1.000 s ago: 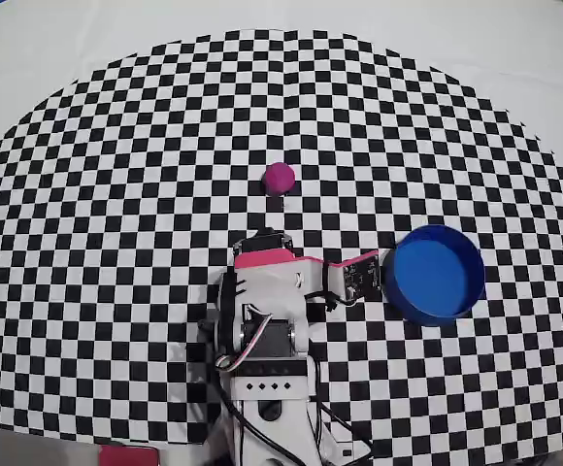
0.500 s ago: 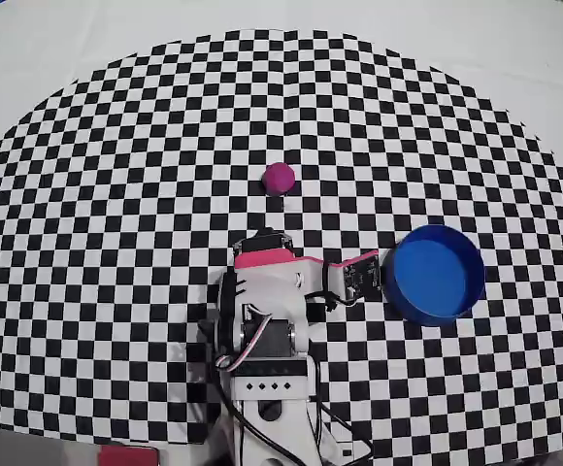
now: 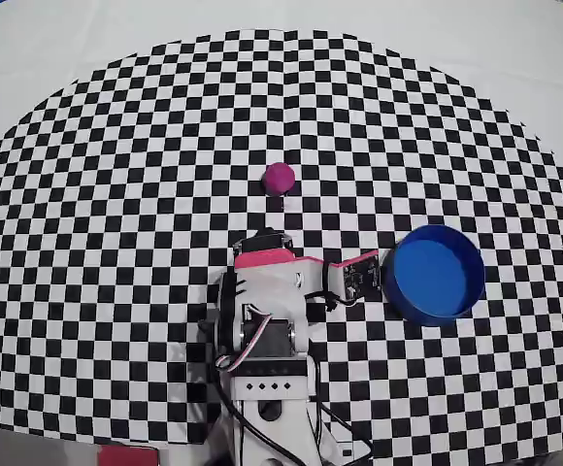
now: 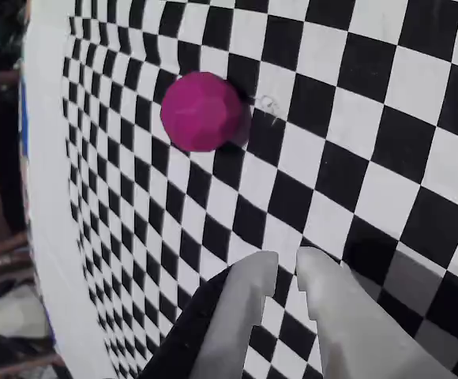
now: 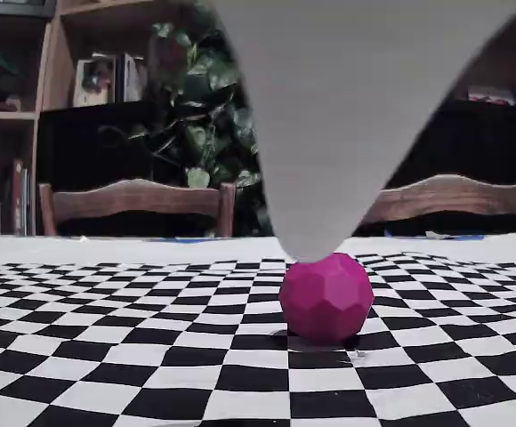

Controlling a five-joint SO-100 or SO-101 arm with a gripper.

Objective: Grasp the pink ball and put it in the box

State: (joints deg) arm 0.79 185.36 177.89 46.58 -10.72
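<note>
Arm is folded back over its own base at roughly 6 o'clock on the counter, nothing in hand. Pincer is closed or nearly so: in the wrist view the two pale fingertips sit side by side with only a thin slit between them, holding nothing. It needs to open before it can take anything.

Pink ball sits free on the checkered mat, just above centre in the overhead view, at 12 o'clock from the arm. In the wrist view the pink ball is at about 11 o'clock from the fingertips, clearly apart, no contact. The low fixed view shows it resting on the mat, faceted surface rather than smooth. That should help grip a little, my guess.

Box is the round blue tub at about 3 o'clock from the arm's shoulder, close beside the arm's side bracket, empty. It is near the base, so the carry would be a short swing, I reckon.

Read: the reach hasn't started. The pincer points along the mat towards the ball, so the line looks fine. Next is open wide, extend and drop, straddle the ball. Risk is a fingertip nudging it, and it rolls off on that flat mat.
</note>
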